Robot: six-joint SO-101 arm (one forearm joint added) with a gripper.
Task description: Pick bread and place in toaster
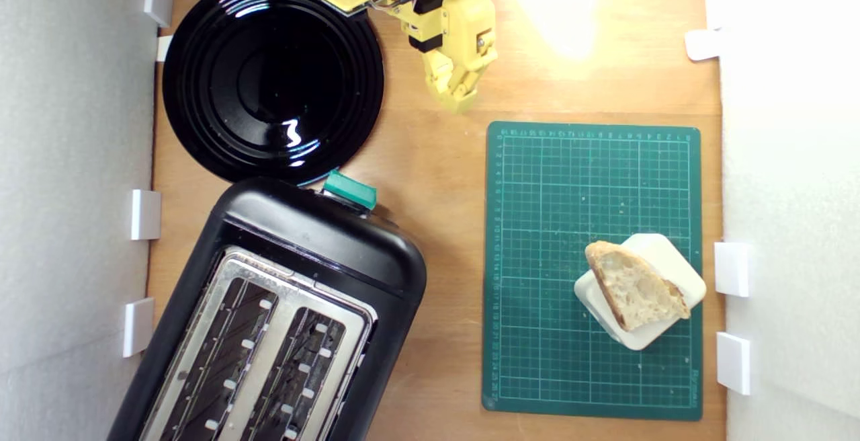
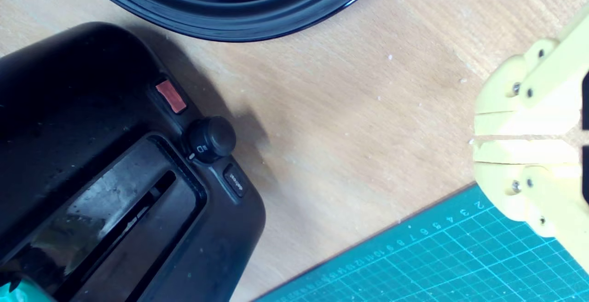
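The yellow gripper [image 1: 459, 101] has its fingers [image 2: 515, 152] pressed together, holding nothing, above bare wood just beyond the green cutting mat's [image 1: 537, 360] far edge. On that mat's right side in the exterior view, the bread [image 1: 635, 286] lies on a cream block [image 1: 678, 263]. The toaster [image 1: 322, 239] stands off the mat at the exterior view's left, with the black plate [image 1: 201, 71] behind it.

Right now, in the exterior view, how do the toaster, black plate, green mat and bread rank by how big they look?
Largest to smallest:
1. Toaster, cut off by the frame
2. Green mat, close to the toaster, so unsure
3. Black plate
4. Bread
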